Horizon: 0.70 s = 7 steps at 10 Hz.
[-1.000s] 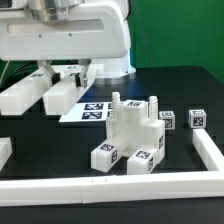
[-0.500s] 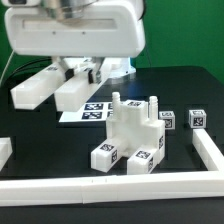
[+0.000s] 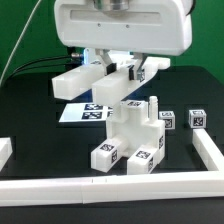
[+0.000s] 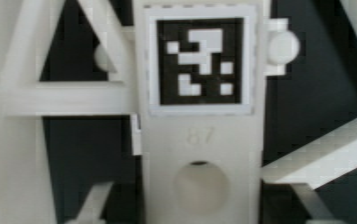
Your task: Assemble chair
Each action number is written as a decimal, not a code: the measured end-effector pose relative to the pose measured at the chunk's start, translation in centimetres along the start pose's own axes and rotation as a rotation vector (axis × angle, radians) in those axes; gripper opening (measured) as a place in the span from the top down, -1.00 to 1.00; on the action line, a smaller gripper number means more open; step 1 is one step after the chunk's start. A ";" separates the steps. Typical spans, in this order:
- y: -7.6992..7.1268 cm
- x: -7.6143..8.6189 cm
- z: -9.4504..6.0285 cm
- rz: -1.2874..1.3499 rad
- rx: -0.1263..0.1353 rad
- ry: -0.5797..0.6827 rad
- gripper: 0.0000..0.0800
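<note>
Pincer [image 3: 121, 66] clamped on a slotted frame [image 3: 88, 82], which hangs clear of the counter [image 3: 40, 135]. The frame's tag [image 4: 201, 58] shows large in the wrist view. Directly below the pincer stands the partly built chair [image 3: 135, 135], its two posts upright. The marker board [image 3: 84, 113] lies flat beneath the held frame. Near cube [image 3: 168, 120] and far cube [image 3: 197, 119] rest on the counter beside the chair.
</note>
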State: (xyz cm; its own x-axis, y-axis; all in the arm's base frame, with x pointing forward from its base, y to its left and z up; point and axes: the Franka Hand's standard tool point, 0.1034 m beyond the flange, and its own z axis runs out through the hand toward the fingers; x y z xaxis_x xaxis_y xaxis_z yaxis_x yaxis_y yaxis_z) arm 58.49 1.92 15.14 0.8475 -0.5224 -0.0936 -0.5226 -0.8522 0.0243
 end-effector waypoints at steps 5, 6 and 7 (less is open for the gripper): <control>-2.1 -1.2 0.9 -0.017 0.003 0.038 0.29; -2.8 -1.7 1.0 -0.030 0.004 0.037 0.29; -3.1 -2.1 1.2 -0.030 0.002 0.035 0.29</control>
State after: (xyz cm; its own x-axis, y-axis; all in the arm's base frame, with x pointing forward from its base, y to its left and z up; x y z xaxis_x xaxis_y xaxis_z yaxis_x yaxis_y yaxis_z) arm 58.19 5.68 14.06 0.8657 -0.4970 -0.0596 -0.4967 -0.8677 0.0204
